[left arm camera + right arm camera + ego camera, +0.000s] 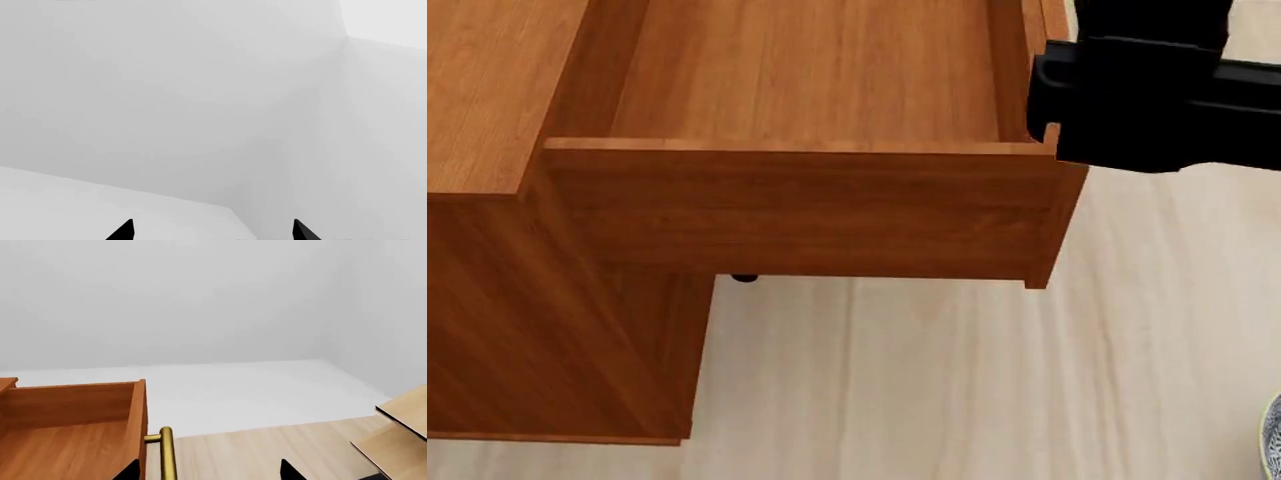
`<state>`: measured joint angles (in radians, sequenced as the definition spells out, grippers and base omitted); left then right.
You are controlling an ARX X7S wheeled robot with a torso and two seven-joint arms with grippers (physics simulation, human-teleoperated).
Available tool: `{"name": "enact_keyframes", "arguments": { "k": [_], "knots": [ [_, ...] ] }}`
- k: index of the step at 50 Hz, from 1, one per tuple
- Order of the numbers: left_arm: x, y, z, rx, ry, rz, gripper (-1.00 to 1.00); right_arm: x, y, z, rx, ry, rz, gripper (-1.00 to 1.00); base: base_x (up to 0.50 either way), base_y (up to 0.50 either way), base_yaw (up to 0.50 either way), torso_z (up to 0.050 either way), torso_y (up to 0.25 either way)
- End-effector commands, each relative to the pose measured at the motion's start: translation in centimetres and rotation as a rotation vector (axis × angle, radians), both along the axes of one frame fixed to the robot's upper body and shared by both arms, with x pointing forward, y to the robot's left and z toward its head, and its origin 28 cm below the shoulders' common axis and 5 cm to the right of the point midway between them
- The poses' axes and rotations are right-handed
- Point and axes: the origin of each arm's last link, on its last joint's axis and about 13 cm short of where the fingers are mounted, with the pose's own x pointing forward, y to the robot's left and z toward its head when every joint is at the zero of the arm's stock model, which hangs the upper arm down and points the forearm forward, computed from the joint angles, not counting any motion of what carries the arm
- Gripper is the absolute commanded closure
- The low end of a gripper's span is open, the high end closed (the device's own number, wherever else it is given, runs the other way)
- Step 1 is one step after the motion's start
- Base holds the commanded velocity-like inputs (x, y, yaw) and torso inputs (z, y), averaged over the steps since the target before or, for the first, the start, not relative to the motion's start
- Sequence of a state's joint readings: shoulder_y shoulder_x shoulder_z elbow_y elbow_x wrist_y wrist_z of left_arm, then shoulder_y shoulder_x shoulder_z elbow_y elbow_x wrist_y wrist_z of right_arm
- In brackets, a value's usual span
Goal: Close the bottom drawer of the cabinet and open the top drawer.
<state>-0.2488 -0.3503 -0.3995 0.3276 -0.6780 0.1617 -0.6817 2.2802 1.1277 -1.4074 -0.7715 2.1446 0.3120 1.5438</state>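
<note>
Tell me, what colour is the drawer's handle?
Shiny brass-gold; the handle shows best in the right wrist view.

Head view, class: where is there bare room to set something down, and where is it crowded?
The top drawer stands pulled out, its wooden floor bare between its side walls. The pale table lies bare in front of the cabinet. It is crowded at the drawer's right corner, where the right arm overlaps it.

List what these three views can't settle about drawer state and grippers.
- Bottom drawer: head view, none seen open under the pulled-out top drawer; whether there is one unknown.
- Cabinet: head view, cut off by the frame's left and top edges.
- Left gripper: left wrist view shows only tips against blank wall.
- Right gripper: tips cut off at the frame edge beside the brass handle.
</note>
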Motion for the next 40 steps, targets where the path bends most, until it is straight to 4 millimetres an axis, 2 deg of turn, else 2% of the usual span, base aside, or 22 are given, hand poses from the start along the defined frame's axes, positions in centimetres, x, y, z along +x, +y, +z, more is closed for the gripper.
{"name": "enact_keyframes", "arguments": {
  "k": [1,9,16,28,31,32,36,40],
  "knots": [
    [0.1,-0.1,0.1,0.014,0.010,-0.001,-1.00,0.0,0.1,-2.9,-0.011,-0.022,-0.003,-1.00,0.00,0.00,0.00,0.000,0.000],
    [0.1,-0.1,0.1,0.025,0.014,-0.001,-1.00,2.9,-0.8,-5.5,-0.034,-0.040,-0.083,-1.00,0.00,0.00,0.00,0.000,0.000],
    [0.2,-0.2,0.1,0.043,0.020,-0.002,-1.00,4.4,-0.5,-8.5,-0.063,-0.036,-0.080,-1.00,0.00,0.00,0.00,0.000,0.000],
    [-0.4,-0.5,0.4,0.071,0.030,0.005,-1.00,4.0,-0.3,-9.2,-0.054,-0.058,-0.064,-1.00,0.00,0.00,0.00,0.000,0.000],
    [-1.8,-0.8,0.8,0.115,0.053,0.009,-1.00,3.7,-0.3,-9.4,-0.059,-0.064,-0.054,-1.00,0.00,0.00,0.00,0.000,0.000],
    [-2.9,-0.9,1.4,0.066,0.028,-0.030,-1.00,3.6,-0.3,-9.4,-0.059,-0.065,-0.053,-1.00,0.00,0.00,0.00,0.000,0.000],
    [-6.5,-1.3,3.4,0.138,0.012,-0.032,-1.00,3.3,-0.4,-9.5,-0.051,-0.071,-0.042,-1.00,0.00,0.00,0.00,0.000,0.000],
    [-8.4,-2.0,5.0,0.239,0.060,-0.070,-1.00,3.2,-0.3,-9.8,-0.052,-0.076,-0.036,-1.00,0.00,0.00,0.00,0.000,0.000]
  ]
}}
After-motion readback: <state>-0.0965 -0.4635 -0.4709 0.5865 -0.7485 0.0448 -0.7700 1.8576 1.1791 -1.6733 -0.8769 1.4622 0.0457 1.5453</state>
